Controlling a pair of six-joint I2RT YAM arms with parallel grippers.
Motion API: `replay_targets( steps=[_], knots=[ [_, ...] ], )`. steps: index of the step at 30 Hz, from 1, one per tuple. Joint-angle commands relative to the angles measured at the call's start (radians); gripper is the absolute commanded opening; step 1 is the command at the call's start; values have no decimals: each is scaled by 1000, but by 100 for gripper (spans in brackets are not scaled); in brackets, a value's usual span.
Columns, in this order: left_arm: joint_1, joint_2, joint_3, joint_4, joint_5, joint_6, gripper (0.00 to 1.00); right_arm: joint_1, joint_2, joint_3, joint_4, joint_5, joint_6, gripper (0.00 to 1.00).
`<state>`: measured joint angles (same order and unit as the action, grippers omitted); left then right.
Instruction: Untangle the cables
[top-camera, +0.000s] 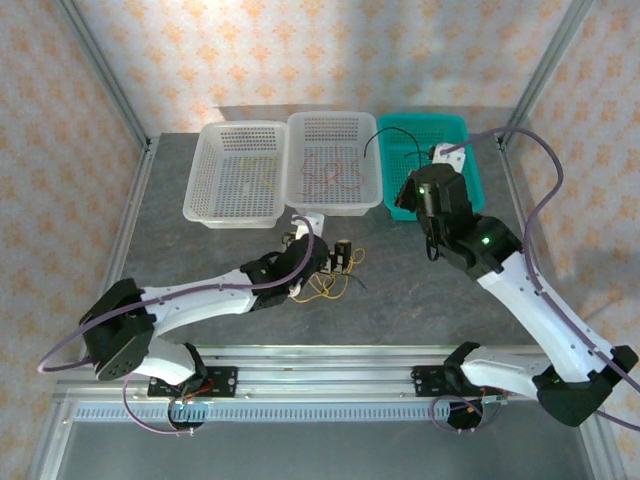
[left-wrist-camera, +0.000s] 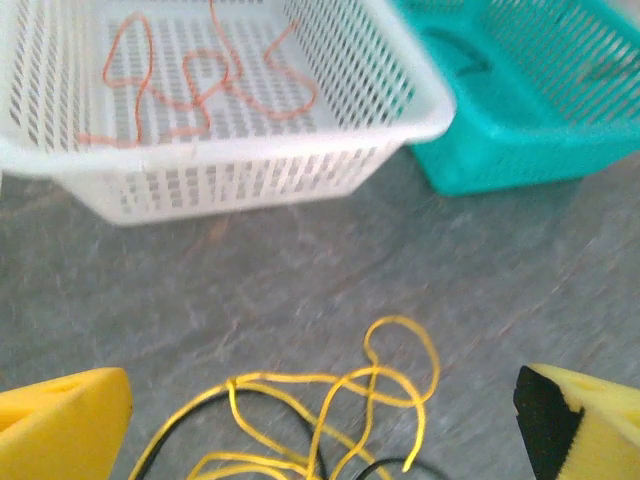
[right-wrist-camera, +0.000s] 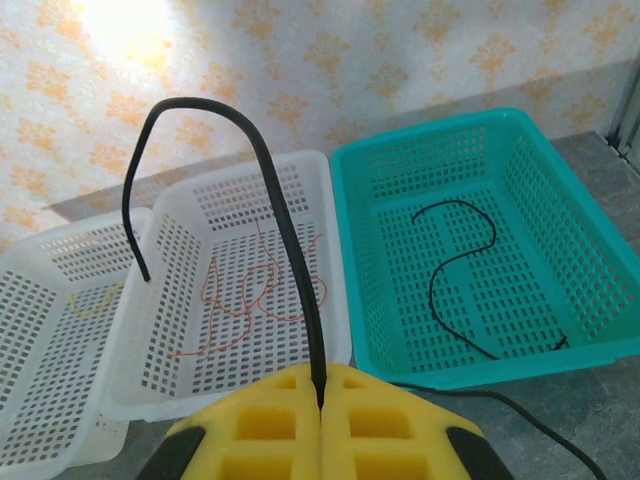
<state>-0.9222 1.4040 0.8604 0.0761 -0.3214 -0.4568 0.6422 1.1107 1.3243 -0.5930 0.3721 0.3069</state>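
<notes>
The right gripper (right-wrist-camera: 322, 388) had its yellow foam-padded fingers pressed together on a smooth black cable (right-wrist-camera: 272, 170). From the pads this cable rose almost straight up, then arched over to the left. Its free end pointed down above the baskets. A further black length trailed off to the lower right across the grey stone-patterned table (top-camera: 200, 250).

The left gripper (left-wrist-camera: 320, 435) sat low over the table with its yellow fingers spread wide apart and nothing between the pads. Just ahead of them lay a tangle of thin yellow cable (left-wrist-camera: 400, 360). Its loops sprawled mostly side to side across the wrist view, and one rounded loop pointed towards the baskets. A thin black strand (left-wrist-camera: 190, 412) ran in among the yellow loops.

Three baskets stood side by side at the far side of the table. The middle white perforated plastic basket (right-wrist-camera: 220, 385) held a thin reddish-orange cable (right-wrist-camera: 260, 290) in loose curls. The left white perforated plastic basket (right-wrist-camera: 40, 330) held a short pale yellow cable (right-wrist-camera: 90, 300). The teal perforated plastic basket (right-wrist-camera: 570, 220) held a thin black cable (right-wrist-camera: 455, 260), which lay in an S-curve from the far middle of the basket floor towards its near right corner.
</notes>
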Motion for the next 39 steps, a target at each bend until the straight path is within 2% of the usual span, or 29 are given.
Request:
replay_targets(
  steps=[1, 10, 21, 39],
  knots=[
    [15, -39, 4, 39, -3, 54, 99, -17, 17, 52, -6, 43, 31, 0],
    [92, -35, 91, 104, 106, 113, 99, -101, 111, 108, 41, -28, -10, 0],
    [176, 127, 235, 240, 271, 75, 99, -229, 260, 172, 174, -149, -93, 0],
    [201, 494, 690, 95, 352, 124, 99, -488, 580, 333, 244, -340, -128, 0]
  ],
)
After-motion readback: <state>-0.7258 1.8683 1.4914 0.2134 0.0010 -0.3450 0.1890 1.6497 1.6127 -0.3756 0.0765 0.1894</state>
